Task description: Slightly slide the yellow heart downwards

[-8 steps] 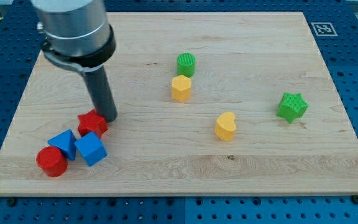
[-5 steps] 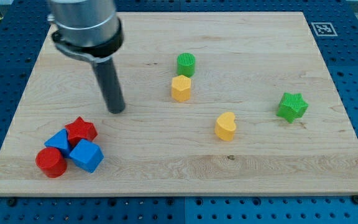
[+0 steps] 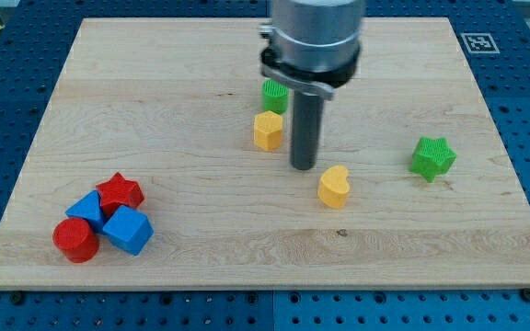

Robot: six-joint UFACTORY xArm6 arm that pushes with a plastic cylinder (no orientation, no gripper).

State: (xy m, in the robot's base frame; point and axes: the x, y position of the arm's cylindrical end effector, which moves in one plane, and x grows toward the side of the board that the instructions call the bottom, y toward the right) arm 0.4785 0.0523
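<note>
My arm comes down from the view's top, its grey barrel near the top centre and the dark rod standing upright below it. I carry no claw, so there is nothing to open, clench or grasp with; my tip (image 3: 304,166) rests on the wooden surface (image 3: 201,230) and touches no block. The yellow heart (image 3: 334,187) lies just beside my tip, toward the view's lower right, with a narrow gap between us. A yellow hexagon block (image 3: 268,131) sits just to the view's left of the rod, and a green cylinder (image 3: 274,96) stands right above it, partly hidden by my barrel. A green star (image 3: 432,157) lies well apart at the view's right. At the lower left, a red star (image 3: 120,193), a blue triangular block (image 3: 88,208), a blue cube (image 3: 128,230) and a red cylinder (image 3: 74,240) huddle together, touching.
</note>
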